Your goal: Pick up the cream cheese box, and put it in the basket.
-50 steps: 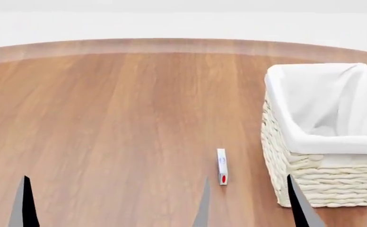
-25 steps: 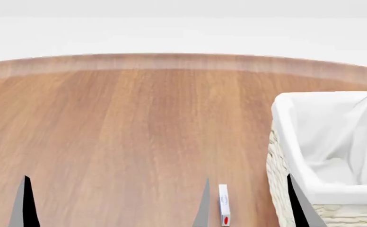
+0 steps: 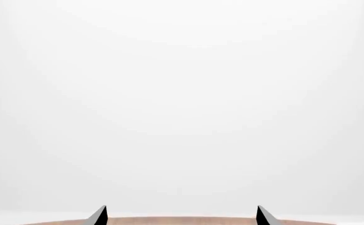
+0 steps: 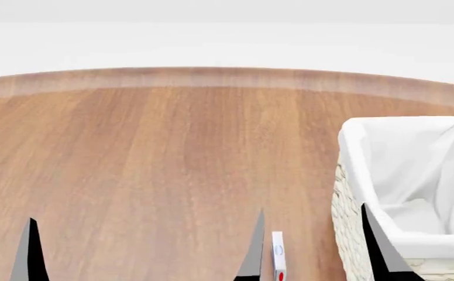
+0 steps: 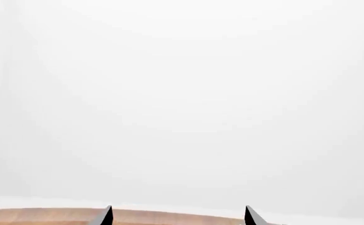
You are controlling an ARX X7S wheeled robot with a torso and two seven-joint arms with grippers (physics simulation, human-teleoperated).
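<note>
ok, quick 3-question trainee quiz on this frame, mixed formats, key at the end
1. True or false: the cream cheese box already lies inside the basket.
2. Multiple choice: in the head view, the box sits on the table (A) left of the basket, (B) right of the basket, (C) behind the basket.
3. Fill in: in its wrist view, the right gripper holds ____.

Key: 1 false, it lies on the wooden table beside the basket. 2 A. 3 nothing; its fingertips stand apart with only table edge and white background between them.

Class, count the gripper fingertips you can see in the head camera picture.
3. One near the left edge, one beside the cream cheese box, one in front of the basket. A fourth may lie outside the frame.
</note>
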